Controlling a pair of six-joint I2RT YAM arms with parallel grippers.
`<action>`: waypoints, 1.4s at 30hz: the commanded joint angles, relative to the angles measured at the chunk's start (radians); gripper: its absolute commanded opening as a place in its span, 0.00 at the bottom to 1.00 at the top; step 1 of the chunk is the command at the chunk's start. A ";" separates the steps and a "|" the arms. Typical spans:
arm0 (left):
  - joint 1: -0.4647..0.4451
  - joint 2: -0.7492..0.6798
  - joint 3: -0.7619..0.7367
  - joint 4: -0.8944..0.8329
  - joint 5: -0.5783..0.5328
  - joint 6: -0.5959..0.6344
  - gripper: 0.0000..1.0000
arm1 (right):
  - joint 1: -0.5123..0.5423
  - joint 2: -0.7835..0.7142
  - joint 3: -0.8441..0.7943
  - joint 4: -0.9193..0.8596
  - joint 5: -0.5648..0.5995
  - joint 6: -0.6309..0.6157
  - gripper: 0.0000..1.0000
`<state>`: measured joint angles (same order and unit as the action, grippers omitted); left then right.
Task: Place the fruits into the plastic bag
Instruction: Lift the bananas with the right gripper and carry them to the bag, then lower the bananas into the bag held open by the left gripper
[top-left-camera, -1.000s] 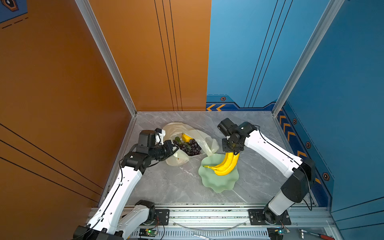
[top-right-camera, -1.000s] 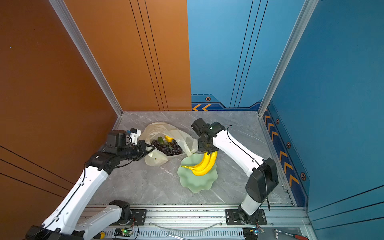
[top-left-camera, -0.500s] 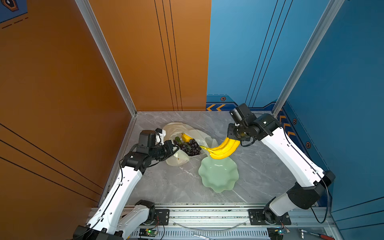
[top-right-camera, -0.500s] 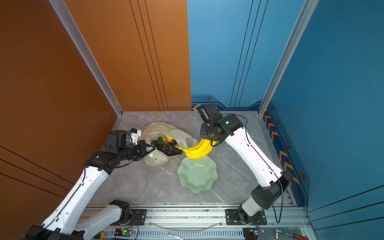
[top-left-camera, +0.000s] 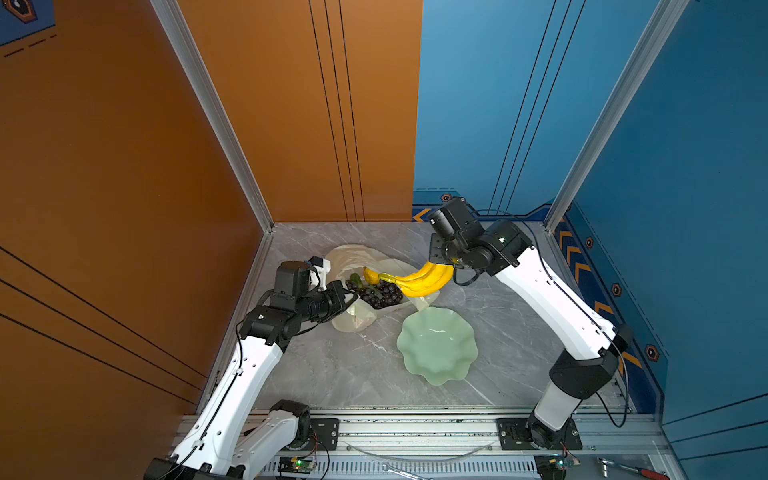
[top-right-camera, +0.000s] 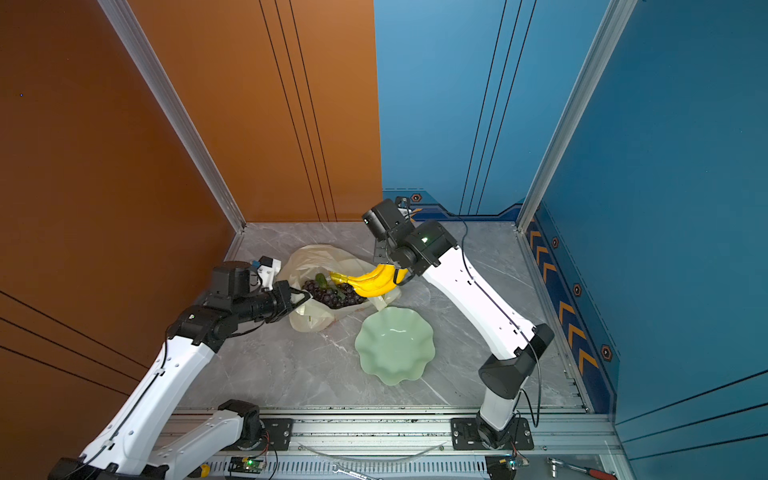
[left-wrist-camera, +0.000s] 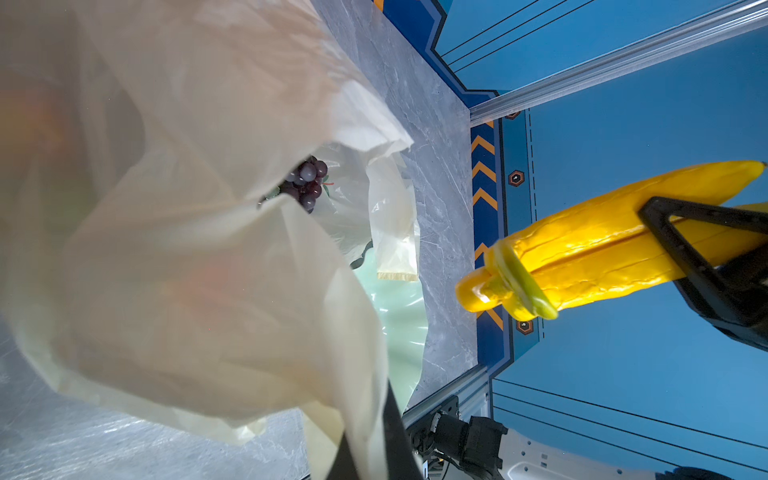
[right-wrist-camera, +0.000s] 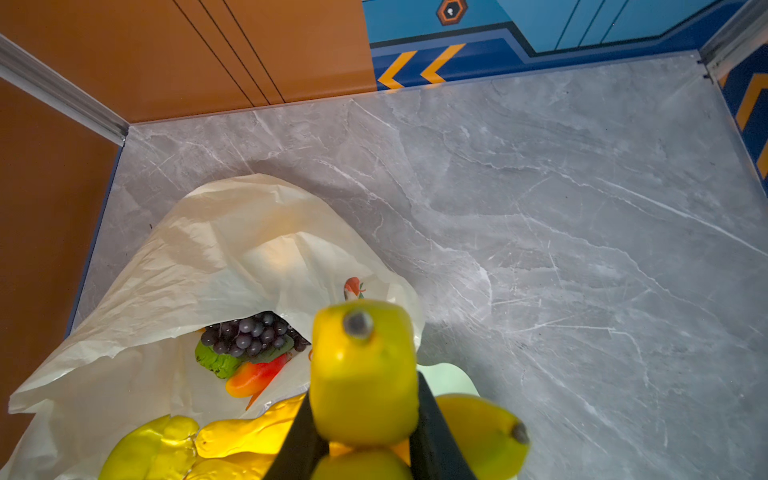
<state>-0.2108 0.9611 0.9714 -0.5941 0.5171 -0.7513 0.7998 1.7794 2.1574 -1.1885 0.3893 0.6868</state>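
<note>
**Top views.** Gripping the bananas at one end with the right gripper, with jaws closed narrowly on the bunch. Carrying them clear of the table, with the stem end reaching over the mouth of the plastic bag. Pinching the bag's near rim with the left gripper, with jaws fully closed on the film and the rim lifted. Finding grapes and a green fruit inside the bag in both top views. Finding the dish just beside the bag, on the side nearer the arm bases.

**Left wrist view.** Looking along the plastic bag, with film bunched between the left gripper's fingers. Glimpsing grapes through the opening. Seeing the bananas in the air, apart from the bag, with a black finger of the right gripper across them.

**Right wrist view.** Looking down past the bananas, clamped between both black fingers. Seeing into the open bag: grapes, green fruit and a red-orange mango, touching one another. Noting a small orange print on the film.
</note>
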 joint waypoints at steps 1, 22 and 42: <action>-0.002 -0.016 0.018 -0.006 0.018 -0.006 0.00 | 0.030 0.064 0.086 0.009 0.104 -0.058 0.17; -0.004 -0.013 0.026 -0.003 0.000 -0.016 0.00 | 0.124 0.288 0.219 0.100 0.224 -0.061 0.17; -0.019 0.014 0.026 0.050 -0.012 -0.039 0.00 | 0.144 0.221 -0.082 0.347 0.137 0.480 0.14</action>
<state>-0.2234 0.9691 0.9726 -0.5747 0.5137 -0.7830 0.9401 2.0792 2.1105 -0.9134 0.5491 1.0046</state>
